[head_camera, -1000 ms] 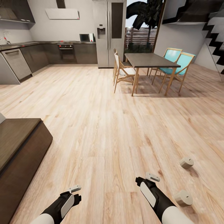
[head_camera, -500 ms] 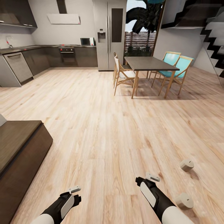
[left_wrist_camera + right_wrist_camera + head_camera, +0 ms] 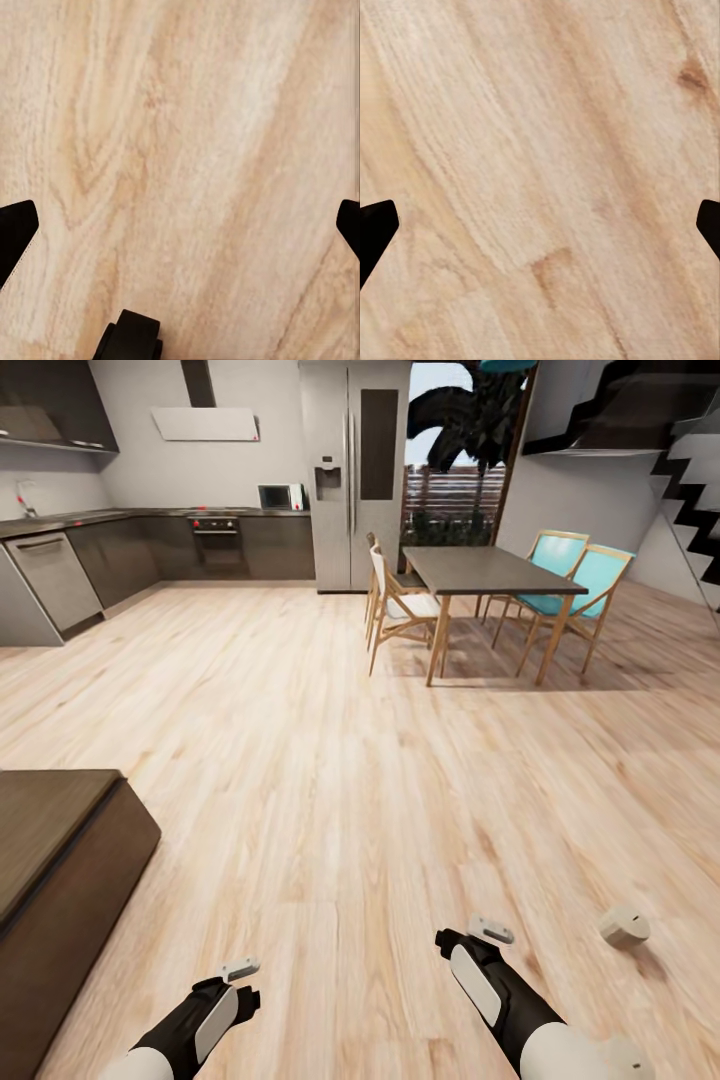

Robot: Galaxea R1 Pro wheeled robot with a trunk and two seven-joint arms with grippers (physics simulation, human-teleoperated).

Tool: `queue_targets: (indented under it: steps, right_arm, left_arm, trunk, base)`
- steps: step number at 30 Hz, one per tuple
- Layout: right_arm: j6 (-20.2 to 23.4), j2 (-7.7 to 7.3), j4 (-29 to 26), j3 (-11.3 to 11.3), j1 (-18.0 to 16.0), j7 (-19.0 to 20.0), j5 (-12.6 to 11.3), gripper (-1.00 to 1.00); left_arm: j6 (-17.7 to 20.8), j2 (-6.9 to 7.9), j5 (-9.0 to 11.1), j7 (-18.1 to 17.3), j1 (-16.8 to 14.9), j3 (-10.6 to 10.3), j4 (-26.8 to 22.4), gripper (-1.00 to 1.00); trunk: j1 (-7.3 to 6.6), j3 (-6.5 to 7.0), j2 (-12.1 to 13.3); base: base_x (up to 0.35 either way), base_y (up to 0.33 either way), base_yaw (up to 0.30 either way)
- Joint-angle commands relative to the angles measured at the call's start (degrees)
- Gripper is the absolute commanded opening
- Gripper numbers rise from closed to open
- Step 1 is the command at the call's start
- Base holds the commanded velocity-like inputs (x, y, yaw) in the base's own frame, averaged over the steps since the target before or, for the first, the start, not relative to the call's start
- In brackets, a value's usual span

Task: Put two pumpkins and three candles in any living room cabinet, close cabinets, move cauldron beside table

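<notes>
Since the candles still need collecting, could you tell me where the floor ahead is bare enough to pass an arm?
Bare plank floor runs from the dark cabinet across to the dining table, including the stretch between the left gripper and right gripper. Beside the right arm it is tighter: one candle lies there, another at the forearm.

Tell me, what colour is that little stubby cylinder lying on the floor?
The candle is pale grey-beige, best seen in the head view.

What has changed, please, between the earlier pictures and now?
The head view has shifted, so the camera moved: the candle and the cabinet now sit lower in the picture. Nothing was gripped or released. The left claw and right claw stay open and empty over the floor.
</notes>
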Motion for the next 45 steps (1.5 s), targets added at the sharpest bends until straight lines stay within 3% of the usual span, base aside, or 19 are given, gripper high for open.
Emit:
queue_targets:
  steps: [1,26,45]
  right_arm:
    - [0.22,-0.05,-0.1,0.28,-0.03,-0.45,-0.32,1.0]
    - [0.19,-0.13,-0.1,0.28,-0.03,-0.45,-0.32,1.0]
    - [0.17,0.03,-0.1,0.36,-0.03,-0.45,-0.25,1.0]
  left_arm:
    - [0.21,0.05,0.59,0.5,-0.01,-0.48,-0.12,1.0]
    - [0.21,-0.01,0.59,0.5,-0.01,-0.48,-0.12,1.0]
    - [0.21,-0.11,0.59,0.5,-0.02,-0.49,-0.12,1.0]
  trunk:
    - [0.03,-0.05,-0.02]
    - [0.03,-0.05,-0.02]
    - [0.03,-0.05,-0.02]
  base:
    - [0.328,0.033,0.0]
    - [0.329,0.002,0.011]
    - [0.329,0.0,0.229]
